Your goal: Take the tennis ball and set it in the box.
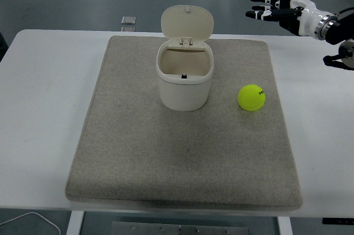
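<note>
A yellow-green tennis ball (pixel 251 97) lies on the grey mat (pixel 182 152), right of a cream box (pixel 185 77) whose hinged lid (pixel 187 22) stands open. The box looks empty inside. My right hand (pixel 271 7) is high at the top right, well above and behind the ball, fingers spread and holding nothing. The left arm does not show.
The mat covers most of the white table (pixel 38 102). A small grey object (pixel 128 20) lies at the table's far edge behind the mat. A white cable (pixel 27 221) hangs below the near left edge.
</note>
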Motion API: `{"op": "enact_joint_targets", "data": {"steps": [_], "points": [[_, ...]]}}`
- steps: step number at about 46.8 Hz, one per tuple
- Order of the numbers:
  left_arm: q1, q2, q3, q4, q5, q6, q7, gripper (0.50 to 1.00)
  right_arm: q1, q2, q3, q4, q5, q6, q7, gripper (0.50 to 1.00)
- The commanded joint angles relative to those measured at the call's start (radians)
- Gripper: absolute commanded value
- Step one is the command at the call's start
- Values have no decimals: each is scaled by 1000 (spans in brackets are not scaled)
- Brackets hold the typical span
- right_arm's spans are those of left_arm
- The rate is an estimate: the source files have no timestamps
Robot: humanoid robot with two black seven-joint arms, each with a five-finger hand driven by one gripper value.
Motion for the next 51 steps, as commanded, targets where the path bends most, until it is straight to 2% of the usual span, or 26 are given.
{"op": "enact_joint_targets", "data": {"steps": [1,10,22,28,36,51], "points": [[0,0,0,0,0,0,0,992,-1,-13,-1,10,-45,10,16,930],[0,0,0,0,0,0,0,992,-5,-39,-15,62,-183,22,37,930],[0,0,0,0,0,0,0,992,-2,-113,-118,156,-339,27,117,930],[0,0,0,0,0,0,0,992,-5,-137,-126,162,-457,60,152,930],[0,0,0,0,0,0,0,992,-1,-168,-152,170,-583,74,198,930],[0,0,0,0,0,0,0,992,-2,-225,-202,318,-764,70,289,930]]}}
